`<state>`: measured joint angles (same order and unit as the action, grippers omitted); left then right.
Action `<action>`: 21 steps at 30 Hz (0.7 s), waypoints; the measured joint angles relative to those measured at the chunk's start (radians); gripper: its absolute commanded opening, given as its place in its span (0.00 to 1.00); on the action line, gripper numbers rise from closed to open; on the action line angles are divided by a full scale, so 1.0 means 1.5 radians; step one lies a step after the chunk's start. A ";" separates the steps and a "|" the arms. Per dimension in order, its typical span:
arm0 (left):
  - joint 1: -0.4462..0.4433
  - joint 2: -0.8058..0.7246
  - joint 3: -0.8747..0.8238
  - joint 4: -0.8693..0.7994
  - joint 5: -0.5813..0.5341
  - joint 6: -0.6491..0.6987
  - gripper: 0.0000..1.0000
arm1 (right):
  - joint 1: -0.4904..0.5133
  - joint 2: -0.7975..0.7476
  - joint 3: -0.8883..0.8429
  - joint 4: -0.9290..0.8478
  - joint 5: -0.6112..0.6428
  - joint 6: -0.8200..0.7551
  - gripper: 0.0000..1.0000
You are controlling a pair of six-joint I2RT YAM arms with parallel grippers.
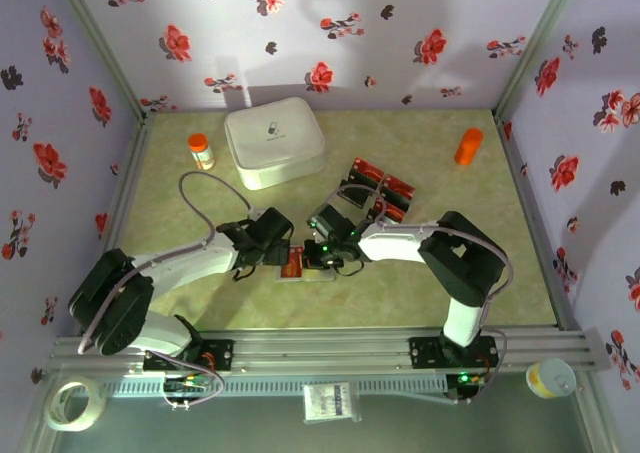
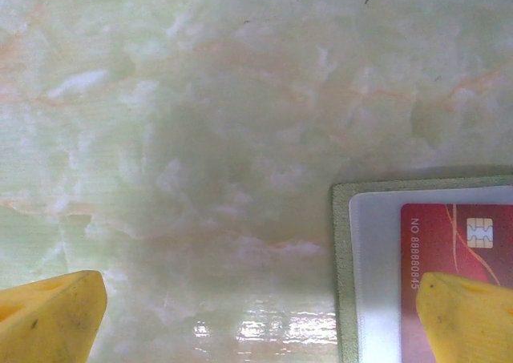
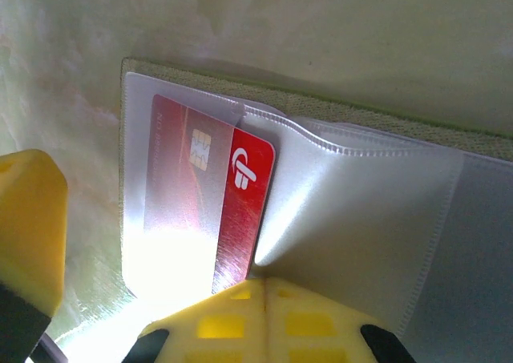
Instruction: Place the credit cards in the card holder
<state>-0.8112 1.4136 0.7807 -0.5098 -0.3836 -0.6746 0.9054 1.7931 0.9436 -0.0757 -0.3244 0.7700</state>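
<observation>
"While you're standing closer, tell me: where has the card holder ended up?"

"It's lying open on the counter, just in front of the two arms and between their ends. The olive cover is face down and the clear pockets face up."

"Is anything in it?"

"One red card, partway into the pocket at one end. The part with the chip sits under the plastic. The strip with the white logo sticks out bare."

"What about the right tool?"

"Its yellow fingers are pressed together right at the card's near edge, where the card meets the plastic. I can't tell which one they're pinching."

"And the left tool?"

"Spread wide and holding nothing, low over the counter by the holder's edge. One fingertip hangs above bare counter. The other is above the corner of the card in its pocket."

"Where are the other cards?"

"The loose cards, red and black, sit in a small cluster farther back on the right, well apart from the holder. To their left there's a white box with a small orange bottle to its left. An orange cylinder stands far off to the right."
</observation>
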 measured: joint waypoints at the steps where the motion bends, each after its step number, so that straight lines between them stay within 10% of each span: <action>1: 0.000 -0.001 -0.004 0.001 0.000 0.000 1.00 | 0.000 -0.001 0.000 -0.001 0.001 0.000 0.05; 21: 0.004 0.009 -0.071 0.011 0.001 -0.008 1.00 | 0.004 -0.045 0.037 -0.053 0.035 -0.011 0.04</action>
<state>-0.8055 1.4273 0.6739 -0.4931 -0.3824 -0.6861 0.9112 1.7252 0.9989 -0.1551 -0.2722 0.7540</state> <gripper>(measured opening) 0.996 0.063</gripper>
